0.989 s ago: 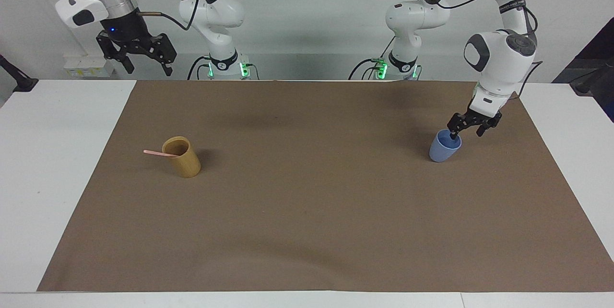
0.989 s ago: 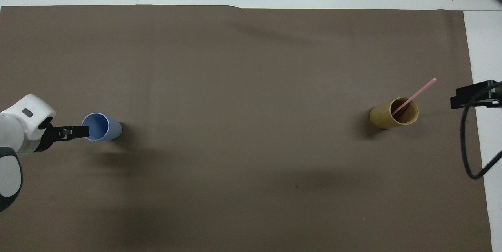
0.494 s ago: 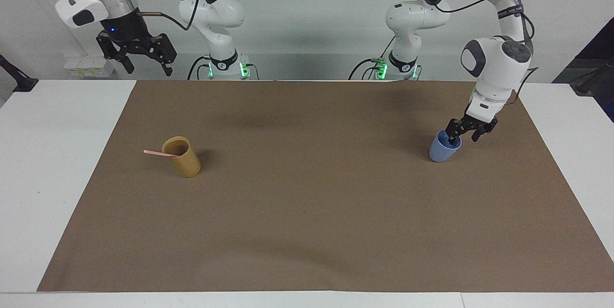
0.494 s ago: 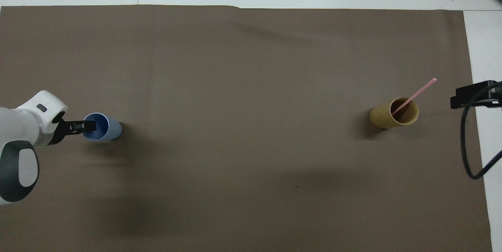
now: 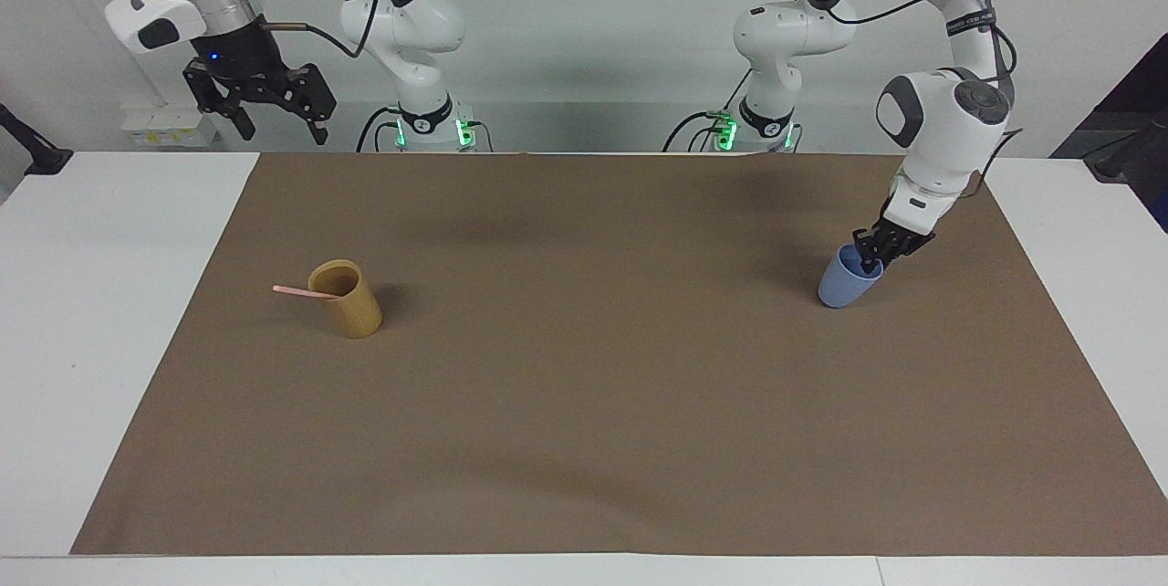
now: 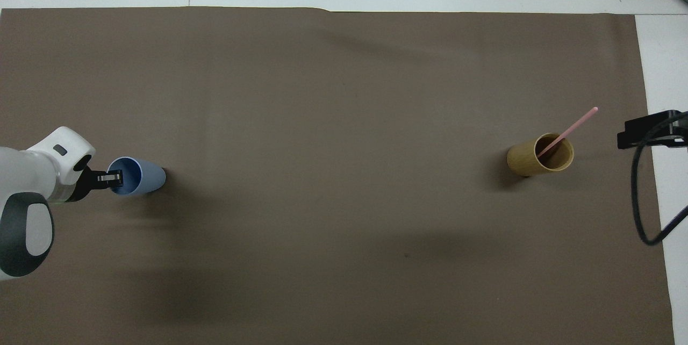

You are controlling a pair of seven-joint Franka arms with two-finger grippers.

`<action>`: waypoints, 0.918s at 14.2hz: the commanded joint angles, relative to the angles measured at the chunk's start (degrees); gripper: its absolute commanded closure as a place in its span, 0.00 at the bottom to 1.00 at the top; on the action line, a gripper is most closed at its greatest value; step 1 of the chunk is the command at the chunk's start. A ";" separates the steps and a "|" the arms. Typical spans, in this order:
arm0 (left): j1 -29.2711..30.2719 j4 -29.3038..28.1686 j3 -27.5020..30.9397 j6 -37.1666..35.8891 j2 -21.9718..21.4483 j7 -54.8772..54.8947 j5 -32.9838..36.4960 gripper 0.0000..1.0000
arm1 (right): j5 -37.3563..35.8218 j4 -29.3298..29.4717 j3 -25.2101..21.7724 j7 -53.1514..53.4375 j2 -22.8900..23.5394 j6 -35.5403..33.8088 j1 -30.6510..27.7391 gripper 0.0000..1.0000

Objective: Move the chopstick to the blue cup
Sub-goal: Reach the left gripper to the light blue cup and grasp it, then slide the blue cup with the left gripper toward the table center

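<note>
Over the past second the left gripper (image 5: 874, 255) has pinched in on the rim of the blue cup (image 5: 844, 283), and the cup has tipped and slid a little toward that arm's end of the desk (image 5: 55, 330).

Facing view: the left gripper is clamped on the cup's rim, one finger inside the mouth and one outside the wall, the cup leaning under it. The right gripper (image 5: 272, 113) waits high over the desk's edge at its own end, fingers apart and empty. Well below it and toward the middle of the mat (image 5: 584, 422) stands a tan cup (image 5: 347, 298) with one pink chopstick (image 5: 305, 292) leaning out over its rim.

Overhead view: the left gripper (image 6: 114, 177) sits at the mouth of the blue cup (image 6: 141, 175). The tan cup (image 6: 540, 154) and its chopstick (image 6: 574, 126) lie well apart from it, just beside the right gripper (image 6: 634, 133), of which only a dark tip shows.

The step in hand looks to be securing the blue cup. The chopstick is not yet moved. Next, by this reading, the cup must be carried or steadied upright while the right gripper comes down to draw the stick out without toppling the tan cup.
</note>
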 commanded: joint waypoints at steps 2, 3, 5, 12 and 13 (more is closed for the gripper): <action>-1.73 5.02 -0.02 -8.08 -0.98 -2.24 0.10 1.00 | 1.11 -0.62 0.25 -0.32 -0.68 0.10 -0.78 0.00; -2.70 6.25 -0.02 -8.97 -0.98 -4.16 0.09 1.00 | 1.11 -0.62 0.25 -0.32 -0.68 0.10 -0.78 0.00; -4.37 8.36 -0.02 -11.77 -0.81 -6.02 0.09 1.00 | 1.11 -0.71 0.25 -0.32 -0.68 0.10 -0.78 0.00; -20.07 11.45 -0.11 -12.93 -0.54 -26.46 -6.41 1.00 | 1.11 -0.71 0.25 -0.32 -0.68 0.10 -0.78 0.00; -22.63 12.41 -0.11 -12.93 -0.37 -29.72 -6.41 1.00 | 1.11 -0.62 0.25 -0.32 -0.68 0.10 -0.78 0.00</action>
